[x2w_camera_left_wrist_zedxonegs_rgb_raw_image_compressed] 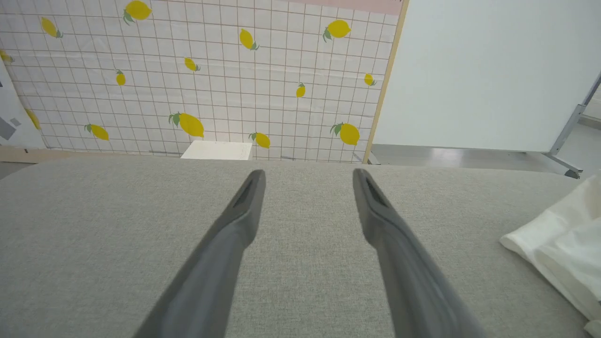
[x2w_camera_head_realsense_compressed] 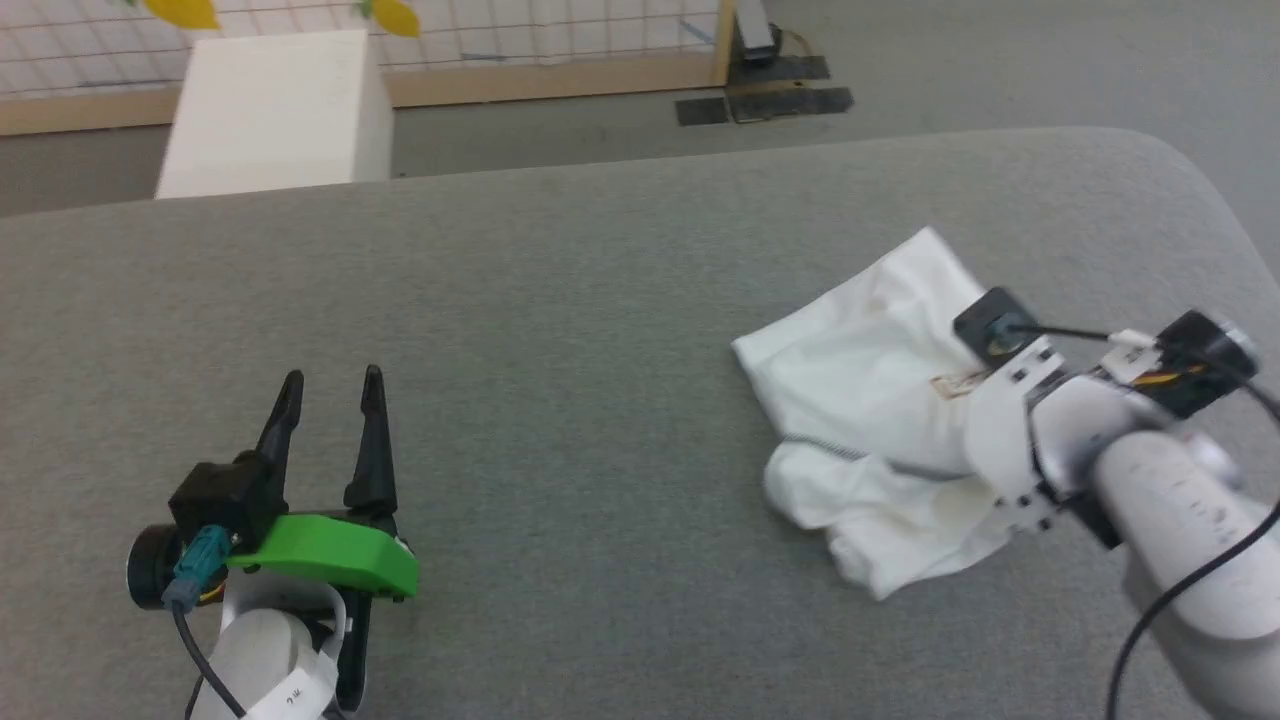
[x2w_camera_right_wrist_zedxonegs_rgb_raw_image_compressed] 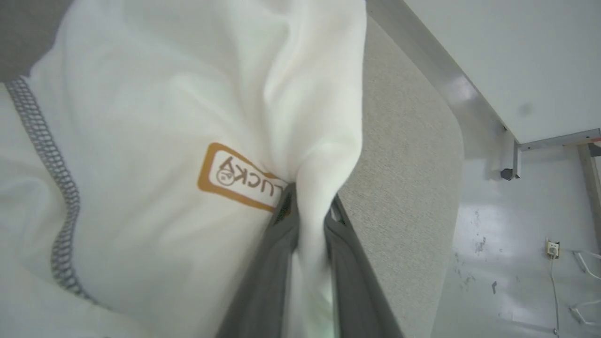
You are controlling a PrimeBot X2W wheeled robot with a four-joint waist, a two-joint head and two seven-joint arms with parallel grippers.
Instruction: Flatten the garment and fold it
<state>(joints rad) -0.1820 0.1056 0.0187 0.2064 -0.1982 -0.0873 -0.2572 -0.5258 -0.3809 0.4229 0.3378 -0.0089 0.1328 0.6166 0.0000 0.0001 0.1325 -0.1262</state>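
Note:
The white garment point(x2w_camera_head_realsense_compressed: 870, 400) lies bunched in a heap on the right side of the grey table point(x2w_camera_head_realsense_compressed: 560, 330), with grey zigzag stitching and the brown-outlined "LUCKY" label point(x2w_camera_right_wrist_zedxonegs_rgb_raw_image_compressed: 239, 176) showing. My right gripper point(x2w_camera_right_wrist_zedxonegs_rgb_raw_image_compressed: 307, 202) is shut on a fold of this garment point(x2w_camera_right_wrist_zedxonegs_rgb_raw_image_compressed: 155, 141) right beside the label; in the head view its fingers are hidden under the wrist point(x2w_camera_head_realsense_compressed: 1010, 400). My left gripper point(x2w_camera_head_realsense_compressed: 330, 385) hovers open over bare table at the lower left, far from the cloth. An edge of the garment point(x2w_camera_left_wrist_zedxonegs_rgb_raw_image_compressed: 558, 244) shows at the right of the left wrist view, beyond the open left gripper point(x2w_camera_left_wrist_zedxonegs_rgb_raw_image_compressed: 307, 176).
A rigid white box point(x2w_camera_head_realsense_compressed: 270, 110) stands on the floor behind the table's far left edge. A lemon-patterned screen point(x2w_camera_left_wrist_zedxonegs_rgb_raw_image_compressed: 197, 75) and a white panel point(x2w_camera_left_wrist_zedxonegs_rgb_raw_image_compressed: 488, 70) stand beyond the table. The table's rounded right corner point(x2w_camera_head_realsense_compressed: 1190, 190) is close to the garment.

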